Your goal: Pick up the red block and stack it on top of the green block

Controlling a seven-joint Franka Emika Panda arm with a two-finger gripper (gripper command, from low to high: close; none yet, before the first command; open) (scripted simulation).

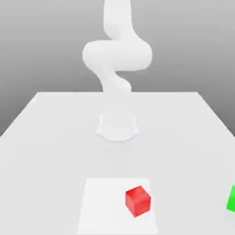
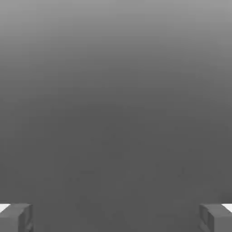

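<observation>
We are keeping the pincer [image 2: 116, 217] spread and empty, presumably ready to straddle the red block [image 1: 138, 201], which is sitting on the white square [image 1: 105, 206], while the green block [image 1: 232, 199] is waiting apart, likely as the stacking base.

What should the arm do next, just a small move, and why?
Probably bring the open gripper over toward the red block: nothing is between its fingers, and the block sits on the white patch, away from the green block it should end up on.
</observation>
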